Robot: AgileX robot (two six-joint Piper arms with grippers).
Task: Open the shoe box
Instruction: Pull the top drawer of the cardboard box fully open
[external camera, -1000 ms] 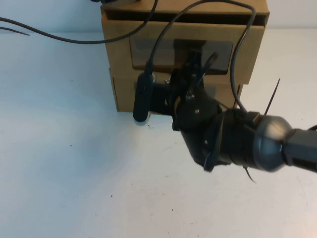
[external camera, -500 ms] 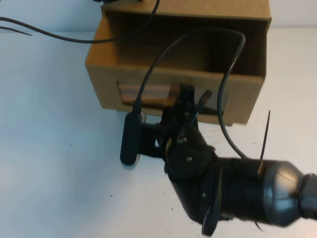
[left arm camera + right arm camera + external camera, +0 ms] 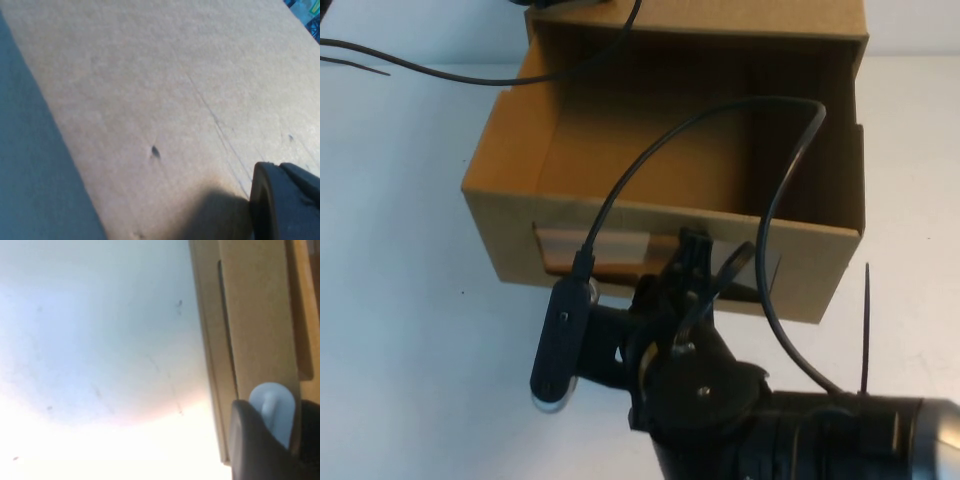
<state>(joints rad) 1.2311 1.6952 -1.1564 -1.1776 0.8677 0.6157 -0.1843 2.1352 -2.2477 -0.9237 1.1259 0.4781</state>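
**A:** Where was the box?

**B:** The box [image 3: 720,12] filled the upper middle of the high view; plain brown cardboard, matte and square-cornered; its drawer [image 3: 505,235] stood slid out of the sleeve toward the lower edge of the frame, slightly skewed, its inner walls in shadow.

**A:** And the right gripper?

**B:** The right gripper [image 3: 715,250] sat low in the centre, at the long rectangular cutout [image 3: 590,250] in the drawer's front wall; its jaws were nipped on that thin cardboard wall, not spread; in its wrist view a pale blue, rounded pad [image 3: 272,407] lay against the cardboard.

**A:** The arm itself?

**B:** Black, with rounded, glossy joints along the lower right; a black oblong pod [image 3: 560,340] with a pale tip hung at its left side; a thin black cable [image 3: 620,185] rose from the pod and curved in an arc over the drawer.

**A:** The left gripper?

**B:** The left gripper [image 3: 285,200] showed only in its own wrist view, a dark rounded block close over flat, fibrous cardboard with a small dent [image 3: 155,152]; spread or pressed together, I could not tell.

**A:** The table?

**B:** The table [image 3: 410,330] was smooth and white, faintly speckled; it lay left, right and in front of the box.
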